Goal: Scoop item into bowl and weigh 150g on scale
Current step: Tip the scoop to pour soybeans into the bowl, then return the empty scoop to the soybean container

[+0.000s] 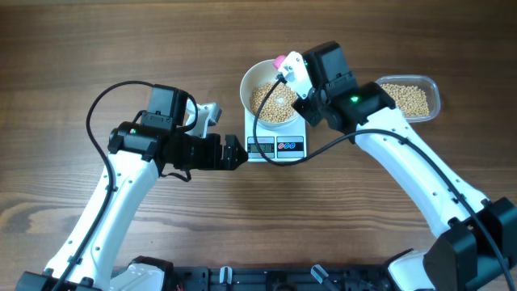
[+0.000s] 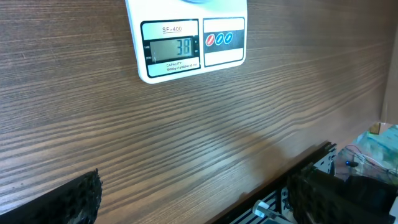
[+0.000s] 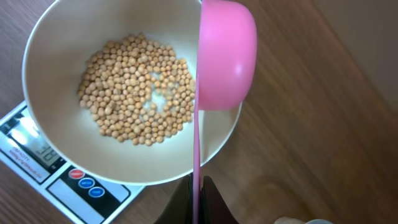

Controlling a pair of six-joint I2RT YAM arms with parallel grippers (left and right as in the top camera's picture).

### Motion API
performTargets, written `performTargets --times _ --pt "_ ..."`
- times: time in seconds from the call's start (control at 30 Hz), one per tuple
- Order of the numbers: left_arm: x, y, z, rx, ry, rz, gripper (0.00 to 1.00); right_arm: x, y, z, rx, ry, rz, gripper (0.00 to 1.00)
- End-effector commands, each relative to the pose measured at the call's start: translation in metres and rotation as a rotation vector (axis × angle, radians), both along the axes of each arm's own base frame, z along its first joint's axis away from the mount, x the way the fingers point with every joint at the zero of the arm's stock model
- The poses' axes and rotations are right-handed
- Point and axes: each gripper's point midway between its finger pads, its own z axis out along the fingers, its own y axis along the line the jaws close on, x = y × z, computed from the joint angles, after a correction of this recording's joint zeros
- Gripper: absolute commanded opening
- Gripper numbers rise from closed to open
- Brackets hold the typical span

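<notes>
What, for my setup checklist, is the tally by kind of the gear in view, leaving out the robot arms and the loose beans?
white bowl: 1
clear container: 1
kitchen scale: 1
pink scoop: 1
Total: 4

This looks like a robotics lab bench, not a kitchen. A white-and-black left arm (image 1: pixel 113 194) and right arm (image 1: pixel 420 174), trailing loose black cables (image 1: pixel 90 117), rise from a black metal rail (image 1: pixel 266 280) at the edge of a wood-grain table (image 1: pixel 73 48). A small kitchen scale (image 1: pixel 276 146) sits between them.
</notes>
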Motion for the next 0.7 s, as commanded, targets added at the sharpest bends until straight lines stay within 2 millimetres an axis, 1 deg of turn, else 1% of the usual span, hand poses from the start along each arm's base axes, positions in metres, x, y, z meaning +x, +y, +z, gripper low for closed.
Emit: performTargets --times 0.0,0.1,0.17,0.27,0.33,0.37,0.43,0.47,0.5,0.57,0.6,0.63,0.67 --pt "0.0 0.001 -0.001 0.01 0.001 0.004 1.0 0.007 0.003 0.036 0.036 -0.092 -0.027 0.04" --pt "0.001 0.001 -0.001 0.01 0.001 0.004 1.0 0.004 0.01 0.047 0.098 -0.091 -0.013 0.04" --pt "0.001 0.001 -0.001 0.01 0.001 0.004 1.0 0.004 0.01 0.052 0.172 -0.074 -0.067 0.04" --pt "0.0 0.001 -0.001 0.01 0.001 0.004 1.0 0.005 0.0 0.057 0.304 -0.015 -0.151 0.04" --pt "0.0 0.001 -0.001 0.01 0.001 0.004 1.0 0.006 -0.015 0.063 0.426 0.042 -0.197 0.04" --pt "0.001 0.001 -0.001 0.01 0.001 0.004 1.0 0.008 -0.031 0.071 0.502 0.064 -0.219 0.04" --pt "0.001 0.001 -0.001 0.01 0.001 0.004 1.0 0.012 -0.057 0.08 0.553 0.057 -0.259 0.04" --pt "0.001 0.001 -0.001 0.01 0.001 0.004 1.0 0.016 -0.083 0.086 0.574 0.036 -0.328 0.04" --pt "0.001 0.001 -0.001 0.01 0.001 0.004 1.0 0.018 -0.101 0.09 0.577 0.017 -0.369 0.04" --pt "0.001 0.001 -0.001 0.01 0.001 0.004 1.0 0.018 -0.136 0.094 0.568 -0.013 -0.453 0.04" --pt "0.0 0.001 -0.001 0.01 0.001 0.004 1.0 0.017 -0.148 0.095 0.561 -0.022 -0.487 0.04" --pt "0.001 0.001 -0.001 0.01 0.001 0.004 1.0 0.014 -0.166 0.093 0.546 -0.028 -0.538 0.04" --pt "0.001 0.001 -0.001 0.01 0.001 0.004 1.0 0.012 -0.18 0.091 0.531 -0.029 -0.581 0.04"
